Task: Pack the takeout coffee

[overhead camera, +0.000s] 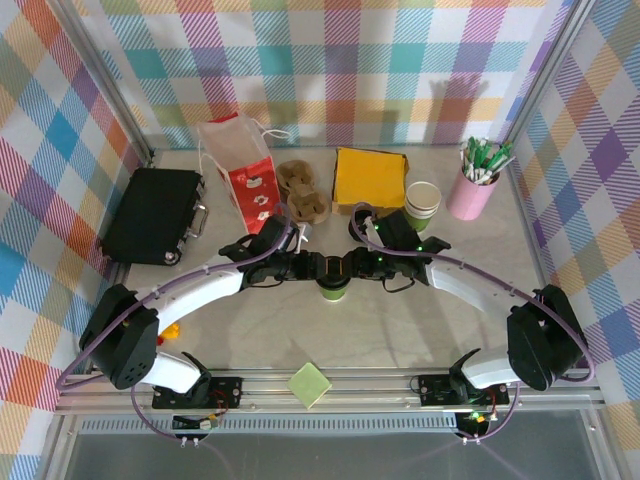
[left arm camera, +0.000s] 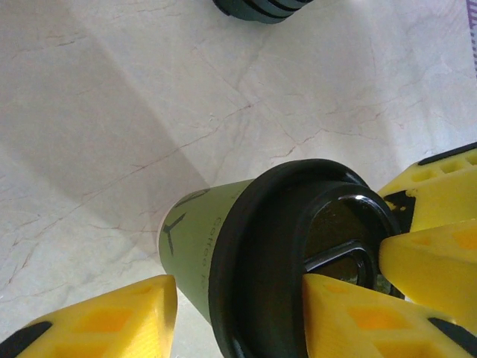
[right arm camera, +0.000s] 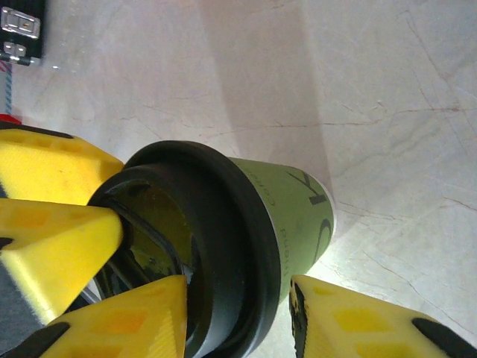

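From the top camera I see both arms bent inward and meeting at the middle of the table [overhead camera: 230,335]. The takeout coffee [overhead camera: 333,289] stands there on its base, a green cup with a black lid, with the left gripper [overhead camera: 318,268] and the right gripper [overhead camera: 350,266] close over it from either side. At the back, well apart from the cup, sit the red paper bag [overhead camera: 247,172], the cardboard cup carrier [overhead camera: 303,192], the yellow napkins [overhead camera: 370,177], the stack of green cups [overhead camera: 422,203] and the pink cup of pens [overhead camera: 474,188]. The black case [overhead camera: 152,214] lies far left.

On the left wrist camera the left gripper [left arm camera: 238,283] has its fingers parted. One finger is just beside the green wall of the takeout coffee [left arm camera: 205,253] and the other lies across the black lid [left arm camera: 257,246]. I cannot tell whether they press on it. The right gripper's fingers [left arm camera: 440,253] reach onto the lid from the right.

On the right wrist camera it is mirrored. The right gripper [right arm camera: 237,287] straddles the rim of the takeout coffee [right arm camera: 298,216], fingers apart, and whether it clamps I cannot tell. The left gripper's fingers [right arm camera: 52,246] sit over the lid [right arm camera: 238,224] at the left.
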`<control>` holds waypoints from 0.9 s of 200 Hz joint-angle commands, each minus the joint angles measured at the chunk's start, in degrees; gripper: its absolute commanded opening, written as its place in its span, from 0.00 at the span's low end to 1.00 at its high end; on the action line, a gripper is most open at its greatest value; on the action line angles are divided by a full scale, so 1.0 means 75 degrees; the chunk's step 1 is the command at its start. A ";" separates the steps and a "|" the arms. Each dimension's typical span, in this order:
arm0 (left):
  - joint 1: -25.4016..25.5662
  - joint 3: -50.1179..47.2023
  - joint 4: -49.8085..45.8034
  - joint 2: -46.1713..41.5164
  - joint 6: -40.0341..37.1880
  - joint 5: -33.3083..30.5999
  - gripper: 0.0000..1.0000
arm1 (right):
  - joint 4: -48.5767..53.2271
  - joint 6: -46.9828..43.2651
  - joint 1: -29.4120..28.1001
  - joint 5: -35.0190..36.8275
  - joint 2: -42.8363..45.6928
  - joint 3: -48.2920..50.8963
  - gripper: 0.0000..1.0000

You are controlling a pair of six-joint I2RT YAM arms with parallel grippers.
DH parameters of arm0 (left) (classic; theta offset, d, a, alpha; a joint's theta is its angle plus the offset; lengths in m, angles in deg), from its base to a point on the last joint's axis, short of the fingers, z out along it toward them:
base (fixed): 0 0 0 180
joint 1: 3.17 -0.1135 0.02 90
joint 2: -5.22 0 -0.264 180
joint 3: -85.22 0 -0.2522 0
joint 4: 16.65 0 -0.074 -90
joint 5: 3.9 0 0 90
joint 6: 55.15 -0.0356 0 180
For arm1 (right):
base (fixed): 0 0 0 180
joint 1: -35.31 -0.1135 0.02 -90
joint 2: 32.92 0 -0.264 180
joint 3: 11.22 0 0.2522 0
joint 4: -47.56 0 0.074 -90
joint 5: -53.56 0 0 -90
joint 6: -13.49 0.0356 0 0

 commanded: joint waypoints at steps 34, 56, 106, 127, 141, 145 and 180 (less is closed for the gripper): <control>0.0057 -0.0729 0.0002 -0.0023 -0.0154 -0.0140 0.42 | 0.0208 0.0241 0.0027 0.0298 -0.0462 0.0818 0.40; 0.0070 -0.1084 0.0199 -0.0330 -0.0151 -0.0042 0.42 | 0.0083 0.0125 -0.0007 0.0427 -0.0124 0.1018 0.41; 0.0164 -0.1271 0.0607 -0.0385 -0.0230 0.0230 0.42 | -0.0058 0.0029 -0.0126 0.0439 0.0038 0.1127 0.46; 0.0185 -0.0994 0.0540 -0.0357 -0.0220 0.0235 0.44 | 0.0063 -0.0011 -0.0126 0.0416 0.0077 0.0888 0.48; 0.0187 -0.0689 0.0396 -0.0285 -0.0219 0.0178 0.45 | 0.0199 -0.0082 -0.0126 0.0427 0.0068 0.0620 0.50; 0.0187 -0.0603 0.0352 -0.0254 -0.0230 0.0165 0.46 | 0.0247 -0.0096 -0.0126 0.0441 0.0059 0.0539 0.51; 0.0187 0.0012 0.0067 -0.0036 -0.0201 0.0055 0.50 | 0.0727 -0.0306 -0.0126 0.0526 -0.0014 -0.0261 0.55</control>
